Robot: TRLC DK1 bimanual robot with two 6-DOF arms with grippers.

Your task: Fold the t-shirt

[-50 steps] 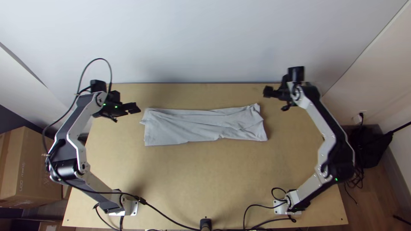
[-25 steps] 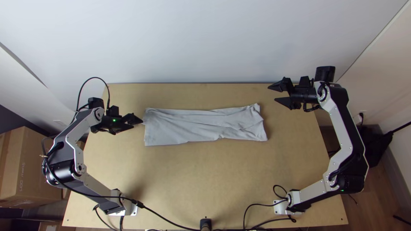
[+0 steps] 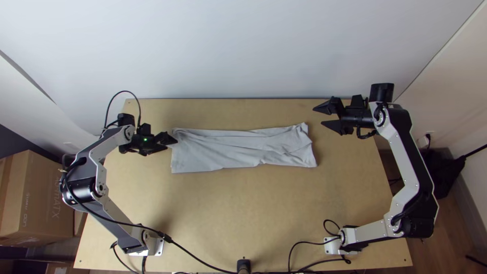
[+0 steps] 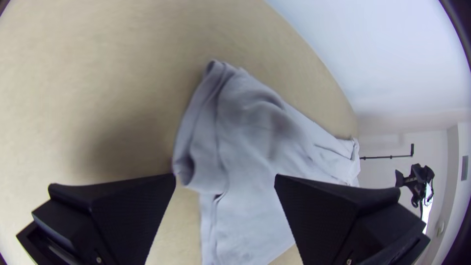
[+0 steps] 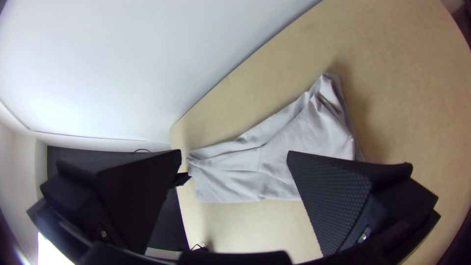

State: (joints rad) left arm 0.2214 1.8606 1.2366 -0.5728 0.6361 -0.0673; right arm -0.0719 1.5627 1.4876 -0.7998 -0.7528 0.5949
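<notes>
The light grey t-shirt (image 3: 238, 147) lies as a long, wrinkled, folded strip across the upper middle of the table. My left gripper (image 3: 172, 141) is at the strip's left end, its fingertips beside the cloth's edge. In the left wrist view the left gripper (image 4: 225, 179) is open, with the shirt's curled end (image 4: 206, 167) between and beyond its fingers. Off to the right of the shirt, my right gripper (image 3: 317, 116) stands open and holds nothing. From the right wrist, the right gripper (image 5: 234, 154) has its fingers wide apart, the shirt (image 5: 304, 127) lying farther off.
Bare wood of the table (image 3: 243, 213) lies between the strip and the near edge. A pale wall (image 3: 243, 50) rises behind the far edge. Black cables (image 3: 203, 259) run along the near edge, and a cardboard box (image 3: 40, 198) stands beyond the left side.
Both arms have shifted: the left gripper moved right to the cloth's end, while the right gripper drew back to the right, then came slightly left. The right fingers now appear apart. The shirt is unchanged.
</notes>
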